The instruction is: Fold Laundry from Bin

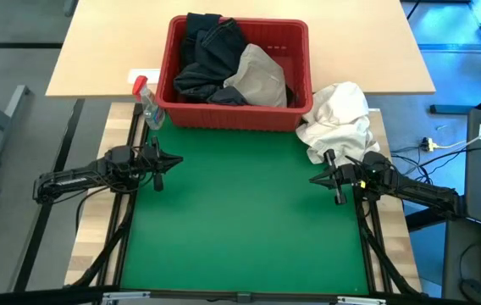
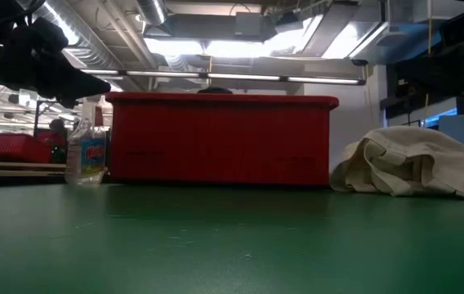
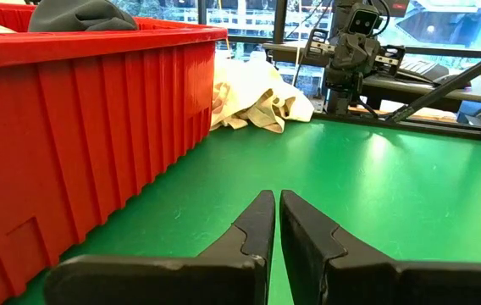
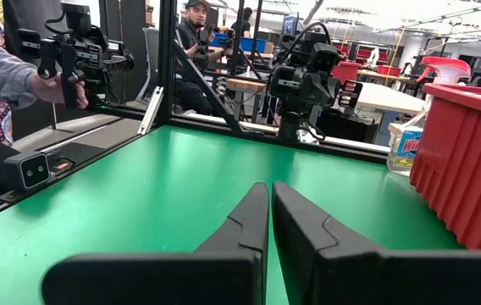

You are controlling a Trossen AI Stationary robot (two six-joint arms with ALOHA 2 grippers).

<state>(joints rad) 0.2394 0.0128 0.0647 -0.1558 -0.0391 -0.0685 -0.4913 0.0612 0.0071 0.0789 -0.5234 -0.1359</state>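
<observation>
High view: both arms rest low over the green desk (image 1: 240,229), nothing held.
Left gripper (image 1: 175,158) and right gripper (image 1: 315,179) have their fingers clenched on nothing; the laundry (image 1: 223,63), dark garments and a khaki one, lies in the red bin (image 1: 236,116) at the desk's far edge.

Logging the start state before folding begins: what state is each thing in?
bin: upright, filled with laundry
laundry: crumpled in the bin, unfolded
white cloth bundle: heaped beside the bin
spray bottle: upright, capped
left claw: shut, empty, hovering
right claw: shut, empty, hovering
</observation>
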